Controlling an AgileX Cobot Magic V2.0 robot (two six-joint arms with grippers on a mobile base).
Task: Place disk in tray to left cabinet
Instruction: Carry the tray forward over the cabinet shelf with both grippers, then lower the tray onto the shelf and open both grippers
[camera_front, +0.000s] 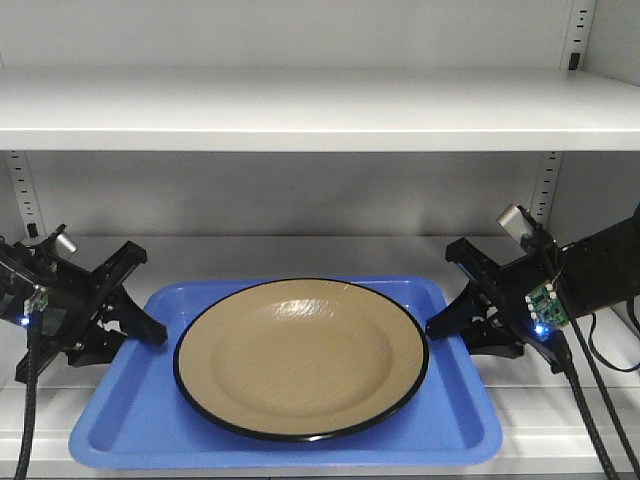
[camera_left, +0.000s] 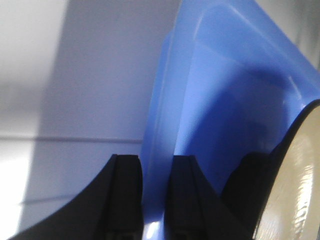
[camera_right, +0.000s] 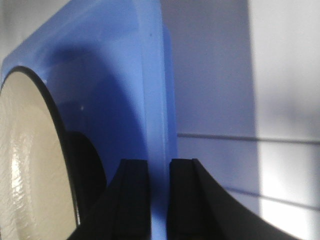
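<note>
The blue tray (camera_front: 130, 420) is held up over the lower shelf (camera_front: 300, 252) of the left cabinet (camera_front: 300, 110), and the tan, black-rimmed disk (camera_front: 300, 355) rests flat inside it. At the tray's left edge my left gripper (camera_front: 157, 335) is shut on the rim. The left wrist view shows the blue rim (camera_left: 156, 150) filling the gap of the left gripper (camera_left: 154, 159), with the disk (camera_left: 300, 170) at the right. On the tray's right edge my right gripper (camera_front: 436, 325) is shut in the same way. In its wrist view the right gripper (camera_right: 158, 162) has the tray rim (camera_right: 159, 100) between its fingers and the disk (camera_right: 30, 165) to the left.
An upper shelf runs across just above the tray. Slotted uprights (camera_front: 548, 190) (camera_front: 25, 195) stand at the back corners. Black cables (camera_front: 590, 400) hang from the right arm near the tray's right front corner. The grey back wall (camera_front: 300, 195) is close behind.
</note>
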